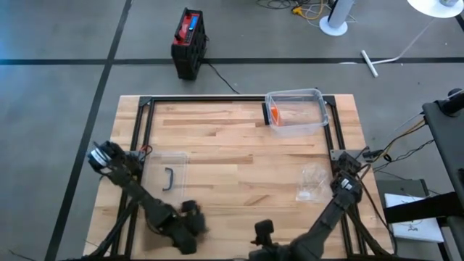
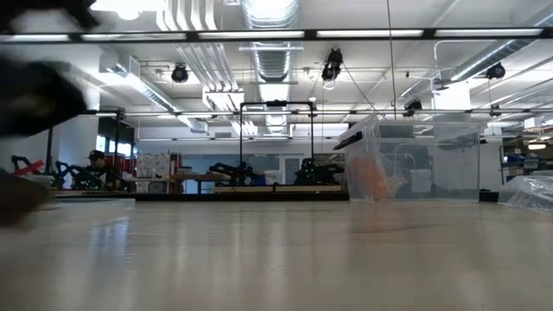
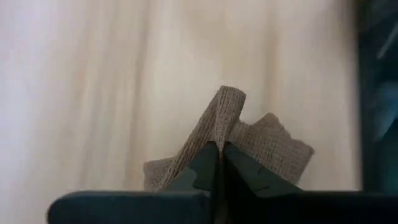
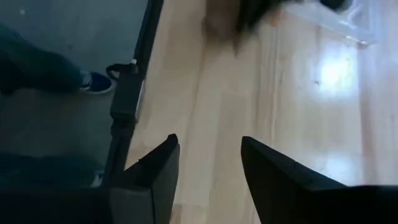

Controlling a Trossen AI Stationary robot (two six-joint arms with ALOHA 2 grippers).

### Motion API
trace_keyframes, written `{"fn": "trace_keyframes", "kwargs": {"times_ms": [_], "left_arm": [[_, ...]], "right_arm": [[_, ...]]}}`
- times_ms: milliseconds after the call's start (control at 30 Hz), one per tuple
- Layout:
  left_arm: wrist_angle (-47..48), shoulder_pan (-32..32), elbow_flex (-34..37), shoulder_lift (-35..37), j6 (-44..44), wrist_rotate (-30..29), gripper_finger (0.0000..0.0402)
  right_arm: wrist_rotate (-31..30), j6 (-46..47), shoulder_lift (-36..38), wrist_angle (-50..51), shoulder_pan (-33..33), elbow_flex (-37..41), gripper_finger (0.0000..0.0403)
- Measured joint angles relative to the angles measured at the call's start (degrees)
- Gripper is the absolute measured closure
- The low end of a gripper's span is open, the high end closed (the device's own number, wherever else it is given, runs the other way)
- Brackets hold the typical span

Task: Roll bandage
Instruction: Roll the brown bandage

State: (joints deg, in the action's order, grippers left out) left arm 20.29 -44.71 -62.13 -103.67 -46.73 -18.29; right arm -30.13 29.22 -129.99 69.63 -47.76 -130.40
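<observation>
My left end effector [image 3: 217,163] was clamped on a crumpled bandage [image 3: 261,146] over the bench [image 3: 93,93]; my right end effector [image 4: 208,165] stood apart, empty. Rolling looked barely begun.

A robotics lab: open hall with exposed ceiling ducts [image 2: 275,22], strip lighting, benches carrying other robot arms [image 2: 229,170], and cables [image 1: 290,7] across the concrete floor.

No readable text from my station.

I can make out no lettering, label, brand or number anywhere; the red-and-black box [image 1: 189,42] on the floor at twelve o'clock shows markings too small for me to read.
</observation>
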Motion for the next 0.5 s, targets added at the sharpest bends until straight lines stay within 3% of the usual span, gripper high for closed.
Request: {"fn": "trace_keyframes", "kwargs": {"times_ms": [133, 267, 400, 500], "left_arm": [[-12.6, 4.6, -3.8, 0.1, 15.3, -2.9, 0.0385], [-23.3, 8.8, -8.3, -0.1, 30.2, -2.9, 0.0398], [-24.1, 12.4, -13.2, -1.1, 36.6, -3.1, 0.0394], [-24.2, 14.5, -15.7, -2.1, 37.4, -3.3, 0.0395]], "right_arm": [[-6.4, 3.7, 0.0, 2.8, -2.1, 0.3, 0.0248], [-14.7, 13.3, -0.1, 12.3, -4.8, 0.4, 0.0250], [-20.8, 25.6, 0.1, 20.6, -7.0, 0.5, 0.0246], [-21.1, 26.9, 0.5, 19.9, -7.0, 0.9, 0.0243]]}}
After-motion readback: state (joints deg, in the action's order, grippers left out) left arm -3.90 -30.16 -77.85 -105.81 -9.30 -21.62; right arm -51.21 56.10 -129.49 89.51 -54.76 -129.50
